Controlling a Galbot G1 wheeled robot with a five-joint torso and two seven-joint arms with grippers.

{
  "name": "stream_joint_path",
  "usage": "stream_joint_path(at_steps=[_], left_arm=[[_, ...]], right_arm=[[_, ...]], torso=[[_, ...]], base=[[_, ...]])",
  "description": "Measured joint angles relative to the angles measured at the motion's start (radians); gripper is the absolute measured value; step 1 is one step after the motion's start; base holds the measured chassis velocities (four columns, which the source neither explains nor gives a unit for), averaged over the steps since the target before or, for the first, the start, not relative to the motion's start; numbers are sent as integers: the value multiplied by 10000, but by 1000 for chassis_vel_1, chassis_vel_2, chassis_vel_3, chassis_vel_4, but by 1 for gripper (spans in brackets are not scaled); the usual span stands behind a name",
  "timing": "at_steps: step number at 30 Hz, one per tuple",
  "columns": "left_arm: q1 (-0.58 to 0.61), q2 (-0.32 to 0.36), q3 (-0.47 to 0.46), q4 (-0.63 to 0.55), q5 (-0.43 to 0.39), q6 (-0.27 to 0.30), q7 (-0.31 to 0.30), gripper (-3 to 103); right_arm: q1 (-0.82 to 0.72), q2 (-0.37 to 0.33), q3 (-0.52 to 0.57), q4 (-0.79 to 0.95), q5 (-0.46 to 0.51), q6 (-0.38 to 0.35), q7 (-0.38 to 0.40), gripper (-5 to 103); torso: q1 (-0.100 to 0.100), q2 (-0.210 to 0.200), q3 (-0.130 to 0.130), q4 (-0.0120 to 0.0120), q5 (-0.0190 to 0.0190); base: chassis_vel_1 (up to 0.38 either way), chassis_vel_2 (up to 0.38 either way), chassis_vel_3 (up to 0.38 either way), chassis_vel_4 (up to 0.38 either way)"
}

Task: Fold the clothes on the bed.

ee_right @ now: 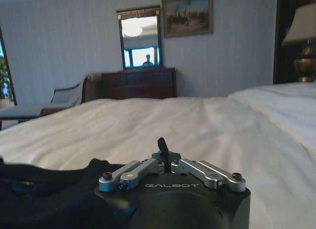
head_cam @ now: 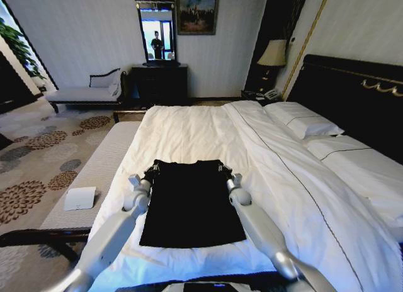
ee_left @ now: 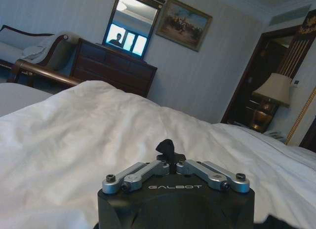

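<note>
**Op A:** I have the bed [head_cam: 208,125] running from the middle of the head view out toward 2 o'clock, white duvet, pillows by the headboard. The black T-shirt [head_cam: 191,207] lies flat near the foot edge, at about 6 o'clock from the bed's centre, plain side up; I can't see any lettering.

**Op B:** My worry from here: the fabric is soft, and the duvet under it is soft too. I judge that a pinch could take duvet along with shirt, or only one layer, and then the fold drags crooked. Uneven lifts by the two arms would skew it as well.

**Op A:** Agreed. Poses: both arms reach forward, low over the bed. The left gripper [head_cam: 151,169] sits at the shirt's far left corner, about 10 o'clock of the garment; the right gripper [head_cam: 225,170] at the far right corner, about 2 o'clock.

**Op B:** In each wrist view the finger links lie drawn together, tips closed, with dark cloth at them. I read both as pinched on the shirt's far corners.
</note>
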Motion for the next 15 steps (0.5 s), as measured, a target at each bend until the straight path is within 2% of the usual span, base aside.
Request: stream_joint_path(at_steps=[9,15], left_arm=[[1802,362,-697,-1546,208,-125,3,1],[2817,277,-1082,-1869,573,-280,204,1]], right_arm=[[-1993,-229,957,1427,-356,108,-31,1],[-2874,-162,1340,2042,-495,157,-65,1]], torso=[[2,0,0,1,-2],[2,0,0,0,-1]], base=[[0,0,0,0],[0,0,0,0]])
